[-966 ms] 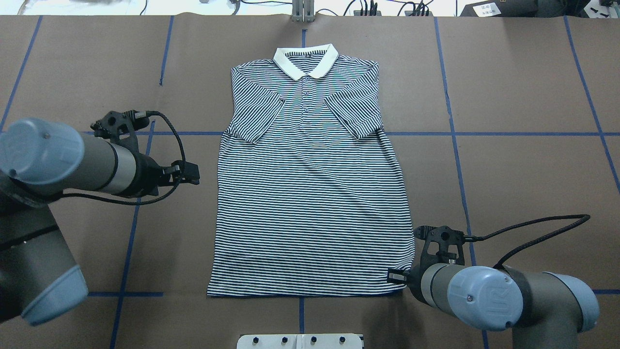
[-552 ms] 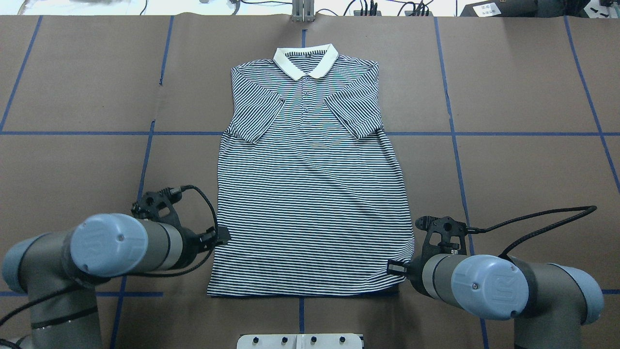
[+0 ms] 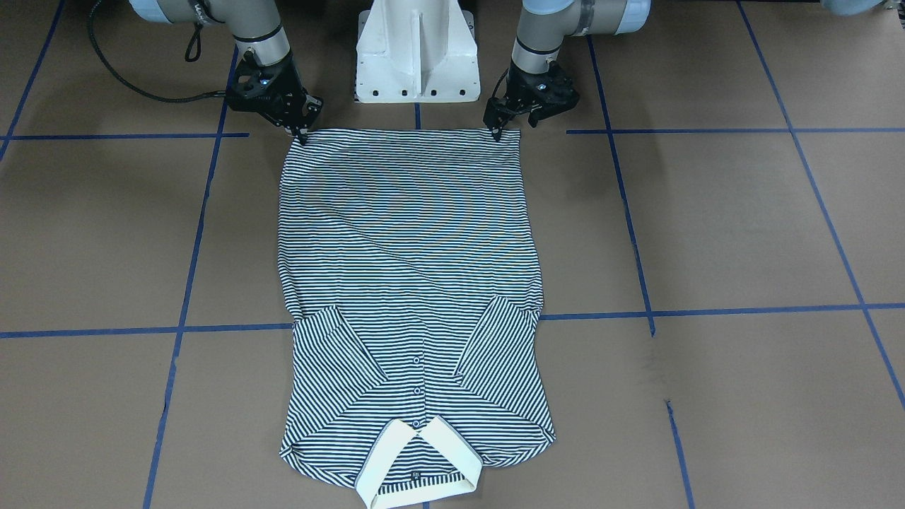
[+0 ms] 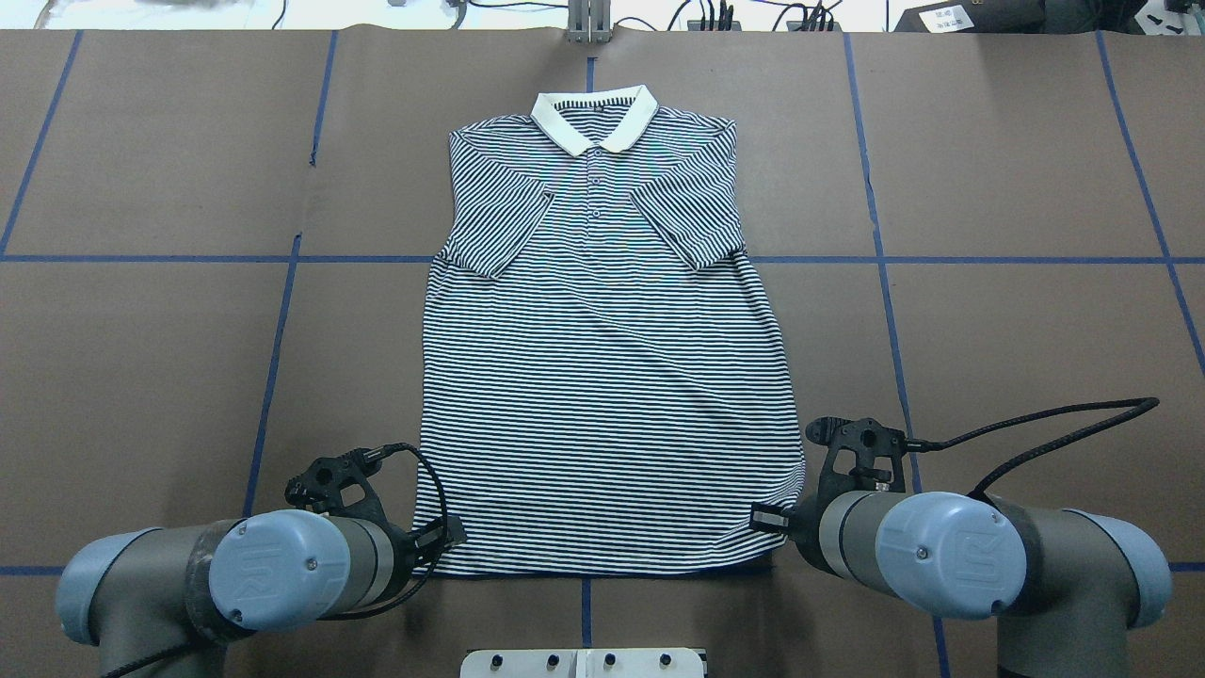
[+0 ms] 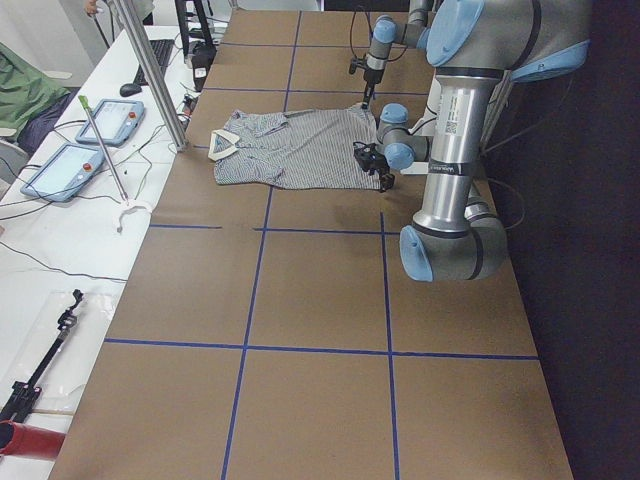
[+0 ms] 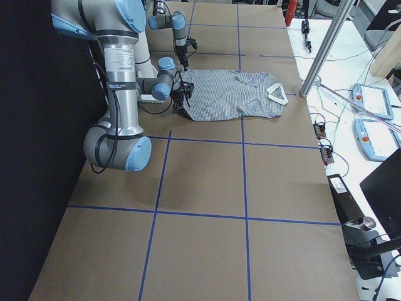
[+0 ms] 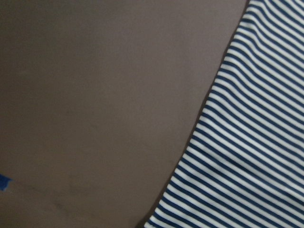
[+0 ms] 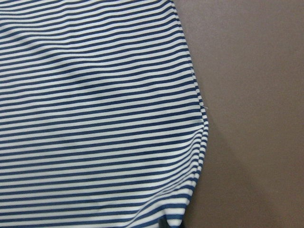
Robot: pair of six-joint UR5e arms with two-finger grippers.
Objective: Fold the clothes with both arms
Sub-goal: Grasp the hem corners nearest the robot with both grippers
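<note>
Left arm (image 4: 282,570) low at the near-left of the worktop (image 4: 1017,169), wrist over the shirt's left hem corner. Left pincer (image 3: 512,127) tips down at that corner: front view shows its two fingers spread apart, one on the fabric, one just off the side edge, nothing clamped. Left wrist view shows only the striped side edge on bare brown surface. Polo shirt (image 4: 602,377) lies flat in the middle of the worktop, front up, cream collar (image 4: 593,118) at the far end, hem nearest the robot, both sleeves folded in over the chest. Right arm (image 4: 951,556) mirrors at the near-right. Right pincer (image 3: 300,134) sits down at the right hem corner, clamped on the fabric.
</note>
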